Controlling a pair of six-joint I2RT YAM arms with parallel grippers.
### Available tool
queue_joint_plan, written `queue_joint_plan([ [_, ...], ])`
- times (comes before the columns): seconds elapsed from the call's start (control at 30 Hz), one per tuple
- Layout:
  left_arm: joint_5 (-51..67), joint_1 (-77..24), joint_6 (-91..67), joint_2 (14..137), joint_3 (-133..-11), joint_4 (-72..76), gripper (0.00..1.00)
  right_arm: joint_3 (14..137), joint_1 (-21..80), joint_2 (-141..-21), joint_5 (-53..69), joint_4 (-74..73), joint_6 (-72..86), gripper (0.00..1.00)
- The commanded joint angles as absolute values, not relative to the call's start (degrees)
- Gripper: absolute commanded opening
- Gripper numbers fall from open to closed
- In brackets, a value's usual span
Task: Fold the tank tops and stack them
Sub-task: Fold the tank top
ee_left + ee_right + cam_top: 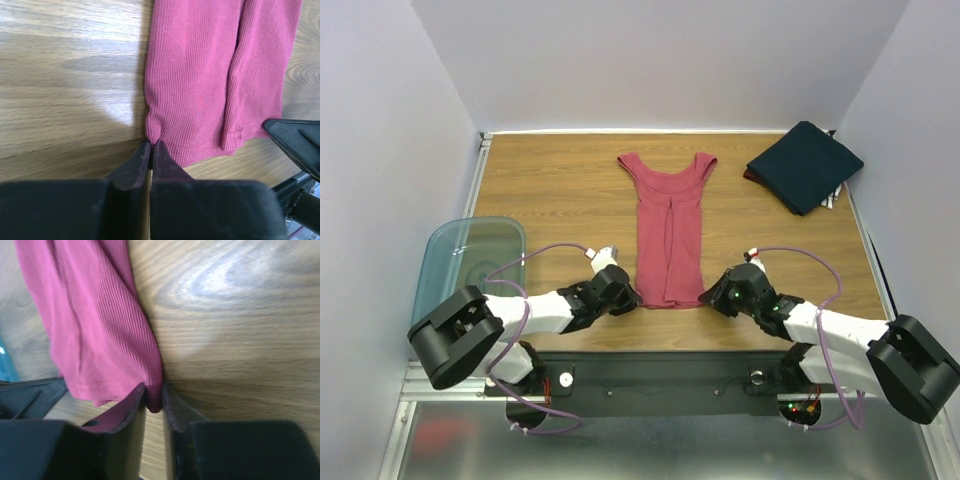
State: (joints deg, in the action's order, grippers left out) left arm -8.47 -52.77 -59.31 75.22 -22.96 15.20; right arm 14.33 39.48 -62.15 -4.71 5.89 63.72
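Maroon tank top (668,235): lies flat in the middle of the wooden table (550,190), straps toward the top of the frame. Both sides are folded inward into a narrow strip (the folded edges meet down its centre).
Left gripper (632,298): sits at the lower-left corner of the hem. In the left wrist view its fingers are clenched almost together, pinching that corner of the ribbed cloth.
Right gripper (708,297): sits at the lower-right corner of the hem. In the right wrist view the cloth is tucked between the two fingers, grasped.
Navy tank top (805,165): lies folded at the upper right of the top view, near the table's right edge and well apart from the maroon one.
Teal plastic bin (440,260): stands at the middle left of the top view, beside the left arm.
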Motion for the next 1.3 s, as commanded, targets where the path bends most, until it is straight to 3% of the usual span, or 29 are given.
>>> queue_joint_plan([
  [0.0, -7.65, -53.43, -58.44, 76.38, -22.24, 13.62, 0.01, 15.21, 40.51, -62.93, -5.71, 1.67, 60.38, 0.20],
  [0.17, -7.82, -56.24, -60.99, 74.18, -20.31, 13.62, 0.00, 15.64, 44.11, -64.42, -5.89, 0.18, 59.06, 0.00],
  [0.6, -14.58, -74.08, -77.24, 64.08, -19.51, 0.89, 0.00, 19.16, 57.47, -51.07, -10.20, -22.49, 63.01, 0.00],
  [0.77, -17.92, -79.97, -82.96, 60.21, -20.30, -6.32, 0.00, 22.66, 67.40, -50.36, -15.45, -29.00, 68.71, 0.00],
  [1.27, -26.98, -78.32, -78.85, 55.99, -26.80, -12.30, 0.00, 36.12, 68.38, -58.53, -26.19, -30.59, 63.02, 0.00],
])
